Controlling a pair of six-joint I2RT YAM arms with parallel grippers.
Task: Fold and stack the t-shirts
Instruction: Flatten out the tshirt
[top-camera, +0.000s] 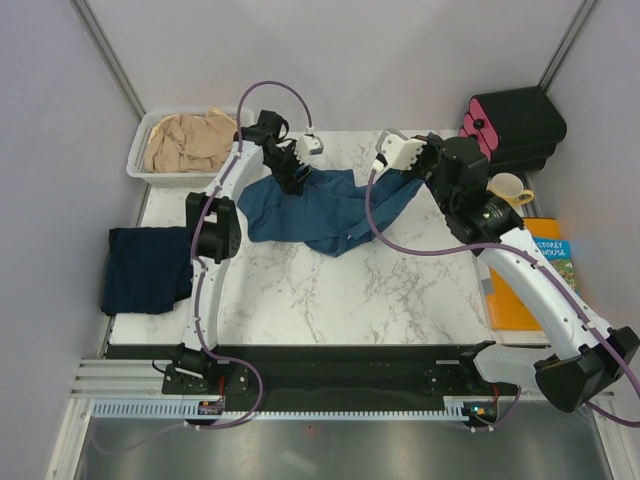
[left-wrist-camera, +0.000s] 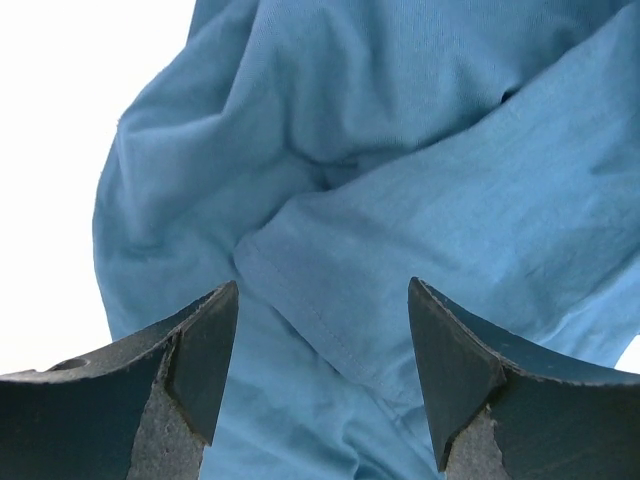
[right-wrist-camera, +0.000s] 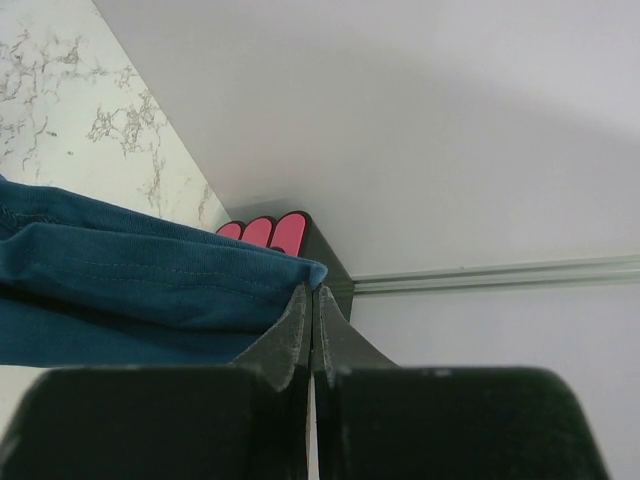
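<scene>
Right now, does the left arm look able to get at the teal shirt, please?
Probably yes. The left tool is open just above the teal shirt, with only cloth showing between its fingers and nothing in the way. The right tool pinches the shirt's edge, off to one side.

Top view looks steeply down from the near side, whole counter (top-camera: 330, 290) in shot; left wrist view sits close over the teal t-shirt (left-wrist-camera: 400, 150), facing down; right wrist view looks from high up toward the wall (right-wrist-camera: 400, 120); all share that shirt.

Orange bk (top-camera: 515, 300) cover: "STOREY HOUSE" (rest too small, pt. hidden).
</scene>
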